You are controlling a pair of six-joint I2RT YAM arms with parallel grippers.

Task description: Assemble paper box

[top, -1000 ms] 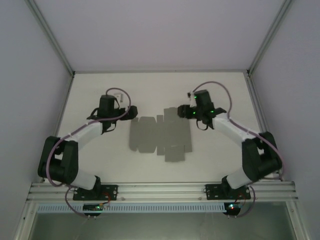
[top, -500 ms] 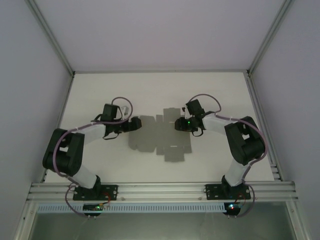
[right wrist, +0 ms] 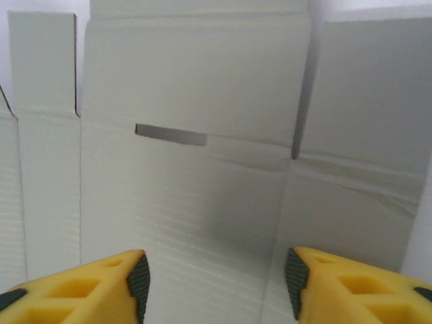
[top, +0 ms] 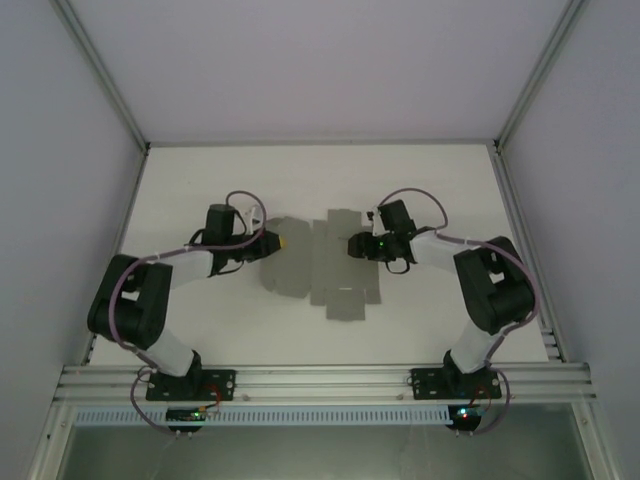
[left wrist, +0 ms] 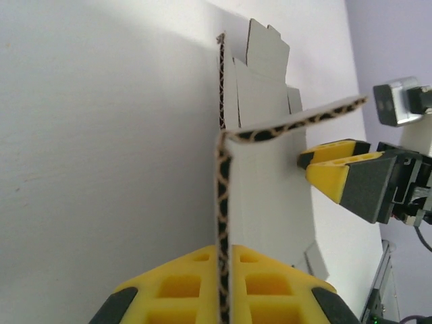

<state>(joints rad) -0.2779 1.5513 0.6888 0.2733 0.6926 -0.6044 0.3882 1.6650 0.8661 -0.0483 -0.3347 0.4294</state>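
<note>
Flat grey cardboard cut-out sheet [top: 340,280] lay mid white table [top: 200,180]; my left gripper [top: 272,242] pinched its raised left flap, right gripper [top: 355,244] hung spread over it. From overhead I couldn't resolve the pinch.

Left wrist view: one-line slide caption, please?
Left gripper pinches the paper box by its edge, one flap bent upward.

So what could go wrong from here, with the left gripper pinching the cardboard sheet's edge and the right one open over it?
1. The left gripper pinches only the thin edge of the paper box, so the sheet may slip out or crease away from its fold lines.
2. The right gripper is open over a panel that looks wrinkled near the slot; pressing there might deepen that wrinkle.
3. The grippers face each other closely and could collide.
</note>
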